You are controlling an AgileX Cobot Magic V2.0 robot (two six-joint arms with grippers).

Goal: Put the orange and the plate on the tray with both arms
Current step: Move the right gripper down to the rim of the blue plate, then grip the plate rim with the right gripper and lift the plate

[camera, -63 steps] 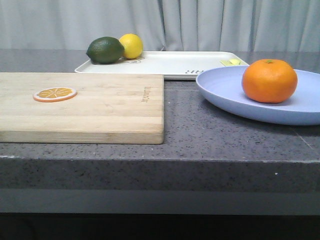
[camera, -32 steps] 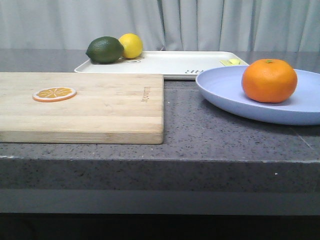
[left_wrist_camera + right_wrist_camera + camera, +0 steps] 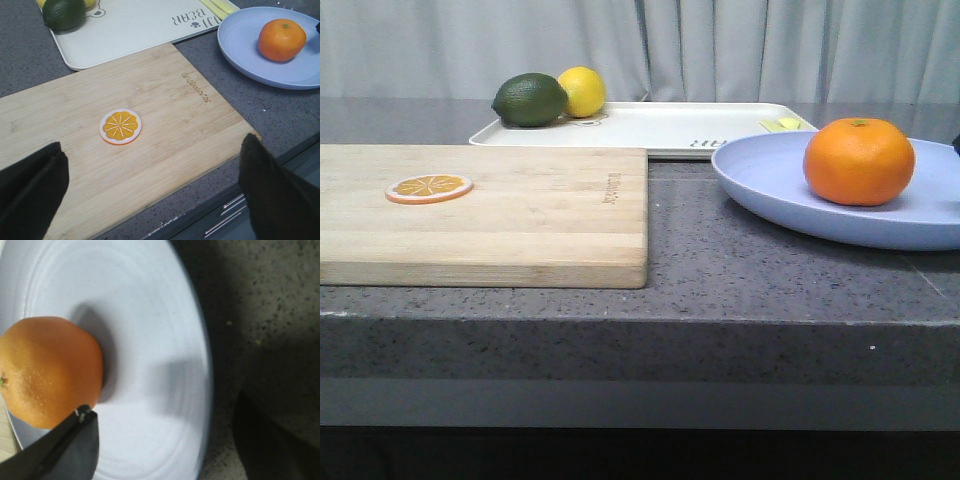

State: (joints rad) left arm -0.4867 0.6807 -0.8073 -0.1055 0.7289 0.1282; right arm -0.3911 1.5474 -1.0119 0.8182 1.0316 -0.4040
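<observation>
Nearest in the front view, the wooden cutting board (image 3: 485, 212) is lying flat on the dark speckled table (image 3: 720, 290), carrying a thin orange slice (image 3: 429, 187) towards its left side. The left end effector (image 3: 150, 195) is hovering above the near edge of that board with its two dark fingers (image 3: 30, 187) spread wide apart, gripping nothing and touching nothing.

Just right of the board, the lavender-blue plate (image 3: 770, 175) is resting on the table, and the orange (image 3: 859, 161) is sitting on the plate, stem dimple up. The right end effector (image 3: 165, 445) is hanging directly over the plate with its fingers wide apart; one finger (image 3: 65, 447) is showing just beside the orange (image 3: 47, 372) above the plate's surface (image 3: 150, 315), and the other is showing beyond the plate's rim, over the table. Whether either finger is touching the plate or the fruit cannot be told. It is holding nothing.

Farther back, the white tray (image 3: 650, 125) is lying on the table behind the board, its near right corner hidden by the plate's far rim. A dark green avocado (image 3: 529, 99) and a yellow lemon (image 3: 582, 91) are sitting side by side on the tray's far left corner.
</observation>
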